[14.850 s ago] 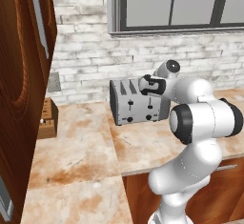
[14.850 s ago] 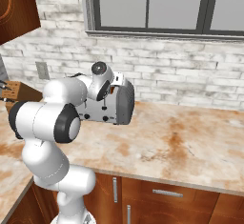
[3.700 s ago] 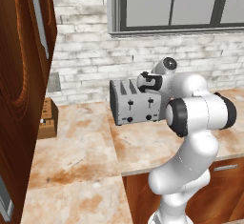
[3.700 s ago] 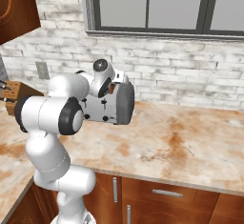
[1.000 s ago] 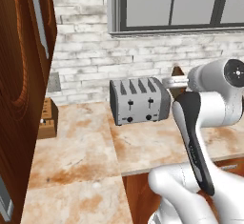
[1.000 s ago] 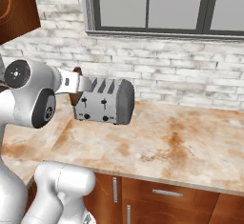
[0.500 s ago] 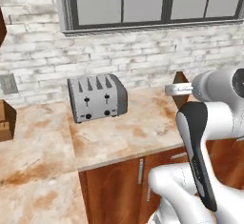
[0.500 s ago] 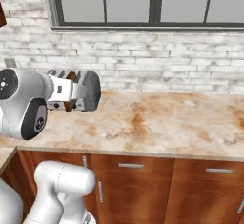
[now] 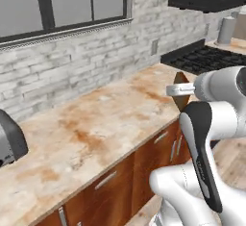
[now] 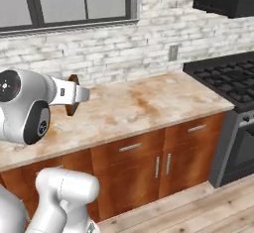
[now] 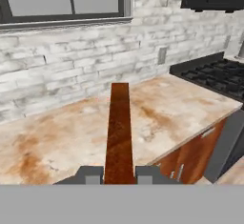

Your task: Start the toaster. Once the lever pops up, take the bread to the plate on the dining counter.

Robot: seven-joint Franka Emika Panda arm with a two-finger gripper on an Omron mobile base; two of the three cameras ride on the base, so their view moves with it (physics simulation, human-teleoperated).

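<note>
The bread (image 11: 118,132) is pinched edge-on between the two fingertips (image 11: 90,174) of the hand (image 11: 119,174), so that in the hand view it is seen as a narrow brown strip rising from the tips. In the left base view the slice (image 9: 181,91) is held upright off the end of the white arm, above the front edge of the bench (image 9: 96,138), toward its right end. In the right base view the slice (image 10: 72,95) is seen beside the arm's large round joint, over the left part of the bench (image 10: 149,103). The toaster (image 9: 10,141) is cut off by the left edge of the left base view, standing on the bench near the brick wall (image 9: 77,71). A dark stove (image 10: 223,81) adjoins the right end of the bench, and a window (image 11: 62,1) is set in the wall above it.
</note>
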